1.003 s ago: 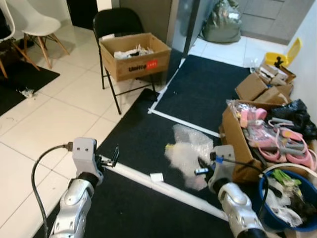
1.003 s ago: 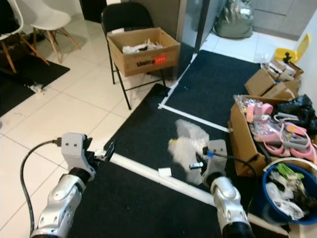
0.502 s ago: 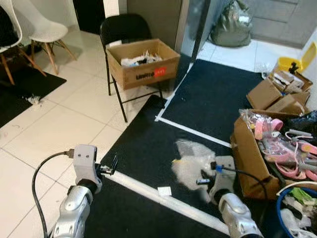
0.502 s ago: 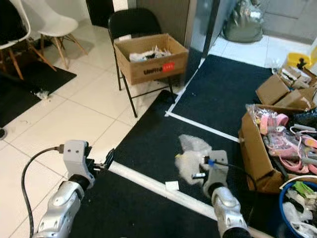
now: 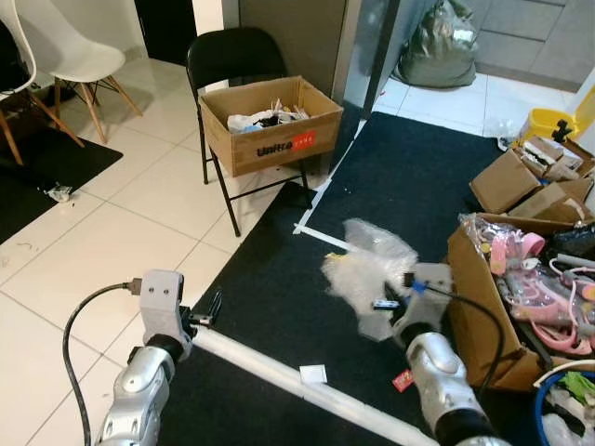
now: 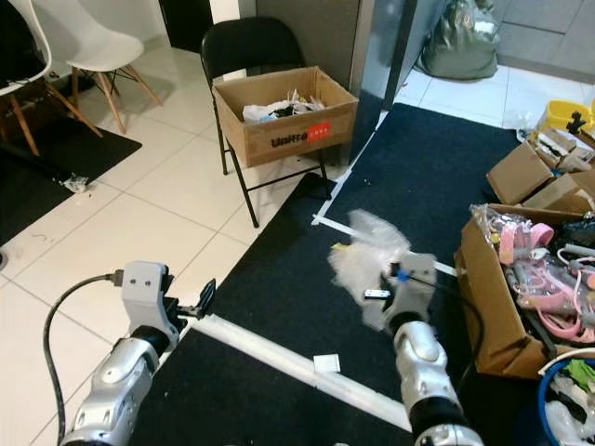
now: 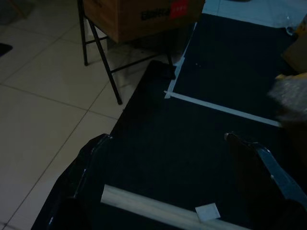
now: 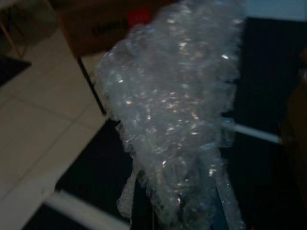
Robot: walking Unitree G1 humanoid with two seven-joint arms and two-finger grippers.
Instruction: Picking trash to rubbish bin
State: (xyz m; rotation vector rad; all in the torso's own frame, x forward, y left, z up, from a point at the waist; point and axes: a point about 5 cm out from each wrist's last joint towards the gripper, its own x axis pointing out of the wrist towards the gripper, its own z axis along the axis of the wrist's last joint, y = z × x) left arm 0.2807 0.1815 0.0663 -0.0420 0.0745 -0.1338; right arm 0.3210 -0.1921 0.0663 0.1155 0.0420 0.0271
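Note:
A crumpled wad of clear bubble wrap (image 5: 365,268) hangs above the black mat, and my right gripper (image 5: 388,303) is shut on its lower end. In the right wrist view the bubble wrap (image 8: 176,109) bulges out from between the fingers and hides them. An open cardboard box (image 5: 271,124) with paper scraps inside rests on a black folding chair (image 5: 227,55) ahead to the left. My left gripper (image 5: 208,309) is open and holds nothing, low over the mat's left edge; in its wrist view the fingers (image 7: 90,160) stand wide apart.
A white strip (image 5: 270,370) crosses the mat, with a white paper scrap (image 5: 312,373) and a red scrap (image 5: 403,380) beside it. A cardboard box of pink items (image 5: 485,290) and a blue bucket (image 6: 550,390) stand at right. White chairs (image 5: 67,39) are far left.
My right gripper has carried the bubble wrap forward. The camera has moved toward the chair. The left arm keeps its pose.

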